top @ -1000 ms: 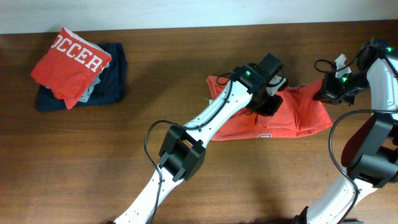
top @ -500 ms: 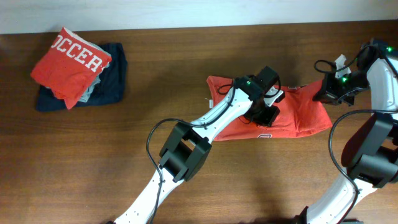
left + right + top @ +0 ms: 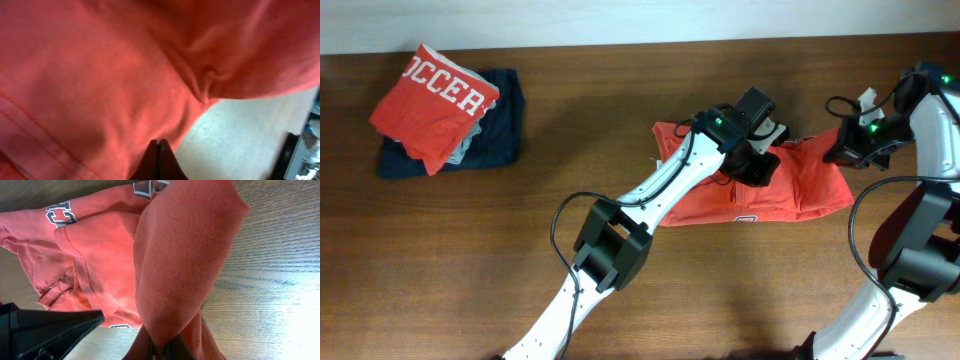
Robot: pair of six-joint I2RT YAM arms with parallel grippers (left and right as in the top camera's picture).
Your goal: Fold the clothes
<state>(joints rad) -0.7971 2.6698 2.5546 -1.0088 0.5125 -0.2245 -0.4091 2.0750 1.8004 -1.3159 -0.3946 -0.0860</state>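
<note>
The red shirt (image 3: 805, 190) is lying bunched on the wooden table (image 3: 620, 130), stretching between the two claws. The left claw (image 3: 757, 165) is hovering over the shirt's middle, its jaws fully closed and empty. The right claw (image 3: 847, 152) is gripping the shirt's outer edge, with fabric draping out from its shut tips. Well away from the left claw, on the side opposite the right one, a folded top (image 3: 435, 100) is sitting on a navy garment (image 3: 502, 140).
</note>
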